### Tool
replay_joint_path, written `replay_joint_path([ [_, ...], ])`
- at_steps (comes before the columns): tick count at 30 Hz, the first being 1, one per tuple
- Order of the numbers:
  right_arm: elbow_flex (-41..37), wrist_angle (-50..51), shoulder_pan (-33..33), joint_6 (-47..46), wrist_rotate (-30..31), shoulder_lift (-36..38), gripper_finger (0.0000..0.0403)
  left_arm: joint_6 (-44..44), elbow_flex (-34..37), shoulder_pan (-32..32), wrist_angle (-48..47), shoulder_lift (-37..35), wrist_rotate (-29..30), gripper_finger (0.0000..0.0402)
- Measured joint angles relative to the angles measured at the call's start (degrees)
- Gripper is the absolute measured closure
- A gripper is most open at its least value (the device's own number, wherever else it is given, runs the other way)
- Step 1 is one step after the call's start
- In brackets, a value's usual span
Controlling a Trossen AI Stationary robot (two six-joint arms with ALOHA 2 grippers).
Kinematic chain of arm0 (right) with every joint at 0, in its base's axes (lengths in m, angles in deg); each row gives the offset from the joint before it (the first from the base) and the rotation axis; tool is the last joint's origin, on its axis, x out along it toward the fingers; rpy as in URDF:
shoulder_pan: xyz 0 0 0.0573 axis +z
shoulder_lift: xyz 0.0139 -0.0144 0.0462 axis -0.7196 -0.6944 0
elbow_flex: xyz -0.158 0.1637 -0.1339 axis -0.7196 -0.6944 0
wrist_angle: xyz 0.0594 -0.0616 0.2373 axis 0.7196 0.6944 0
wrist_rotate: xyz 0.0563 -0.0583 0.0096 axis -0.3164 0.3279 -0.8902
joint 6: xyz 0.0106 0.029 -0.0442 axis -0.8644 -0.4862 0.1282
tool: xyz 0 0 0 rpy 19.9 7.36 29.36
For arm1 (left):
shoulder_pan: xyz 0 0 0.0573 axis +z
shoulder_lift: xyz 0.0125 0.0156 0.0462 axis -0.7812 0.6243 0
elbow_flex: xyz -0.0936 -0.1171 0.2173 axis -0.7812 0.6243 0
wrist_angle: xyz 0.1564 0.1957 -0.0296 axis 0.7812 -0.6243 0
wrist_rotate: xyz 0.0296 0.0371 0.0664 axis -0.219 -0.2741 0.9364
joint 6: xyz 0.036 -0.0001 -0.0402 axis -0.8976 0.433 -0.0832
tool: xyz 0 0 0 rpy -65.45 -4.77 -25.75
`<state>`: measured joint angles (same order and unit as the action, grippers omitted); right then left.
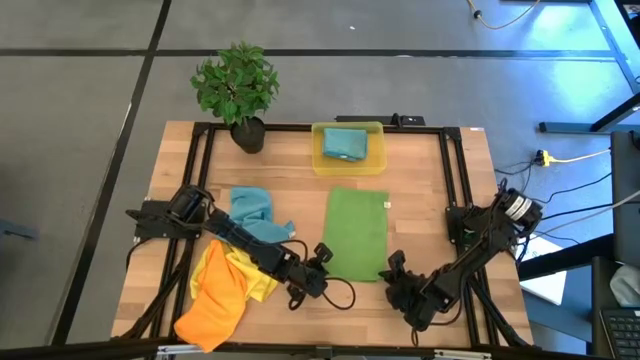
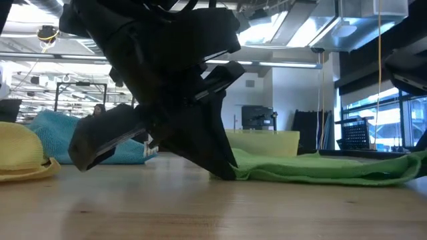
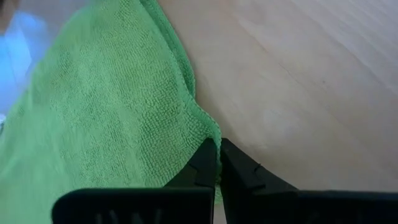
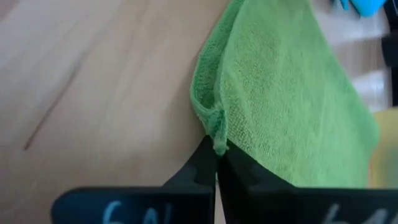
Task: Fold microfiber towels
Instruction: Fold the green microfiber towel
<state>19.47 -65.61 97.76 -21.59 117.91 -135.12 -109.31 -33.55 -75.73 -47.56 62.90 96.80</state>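
Wooden surface (image 1: 420, 190) centre: the green towel (image 1: 356, 233) lies flat, left tool (image 3: 217, 163) and right tool (image 4: 216, 160) each pinching a near corner; lifting both evenly should keep the fold square.

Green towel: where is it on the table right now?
In the high view the green towel lies flat mid-table, just in front of the yellow bin, its near corners pinched by the left gripper and right gripper.

Seen from above: green towel (image 1: 356, 232) flat mid-table, left gripper (image 1: 323, 254) at its near-left corner, right gripper (image 1: 394, 264) at its near-right. Teal (image 1: 252, 208), yellow (image 1: 243, 268) and orange (image 1: 215, 303) towels heaped left; another teal towel (image 1: 344, 143) in yellow bin (image 1: 348, 166); potted plant (image 1: 238, 88).
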Motion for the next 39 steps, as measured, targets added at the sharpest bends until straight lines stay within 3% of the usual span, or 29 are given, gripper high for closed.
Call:
replay_joint_path([
  [7,2.0,2.4,1.5,-11.1,-0.8,-0.4,0.0400,10.2,0.3,-2.8,-2.3,-2.6,1.7,0.0401],
  [16,5.3,-2.1,4.6,-13.1,-3.1,-0.2,0.0401,21.7,-0.8,-8.8,-1.0,-2.7,-1.2,0.0401],
  [21,8.8,-0.1,5.6,-9.9,-3.9,0.0,0.0402,23.5,-6.4,-11.5,-2.7,-2.7,-3.7,0.0401],
  [27,13.8,11.4,5.6,-11.5,0.6,2.5,0.0402,19.2,-14.1,-11.2,-16.1,-4.5,0.2,0.0401],
  [34,6.8,11.8,4.4,-16.1,8.6,11.5,0.0403,19.2,-11.6,-6.0,-20.7,-9.3,1.2,0.0401],
  [39,-2.5,1.8,-0.2,-15.9,7.0,18.6,0.0403,19.2,-6.5,-2.0,-18.8,-13.0,-0.1,0.0401],
])
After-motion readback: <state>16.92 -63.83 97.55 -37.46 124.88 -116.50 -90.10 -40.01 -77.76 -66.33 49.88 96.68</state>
